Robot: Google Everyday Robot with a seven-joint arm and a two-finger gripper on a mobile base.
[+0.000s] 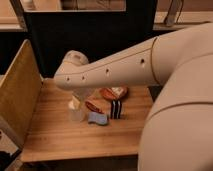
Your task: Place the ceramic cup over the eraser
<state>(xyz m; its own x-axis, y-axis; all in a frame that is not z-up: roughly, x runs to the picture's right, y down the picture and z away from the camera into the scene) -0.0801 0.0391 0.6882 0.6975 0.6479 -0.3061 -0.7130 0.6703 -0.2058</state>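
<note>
Standing just under the hand (81,98) is the ceramic cup (76,113).

Cream-white tubular arm (115,67) (seemingly dark-dotted)

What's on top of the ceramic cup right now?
The pincer hangs right over the ceramic cup, below the arm. It covers part of the cup's top, so its inside cannot be seen.

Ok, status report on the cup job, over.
End effector open, just above ceramic cup. Cup standing on table, left of eraser. Brown oval piece and blue piece lie between them.
</note>
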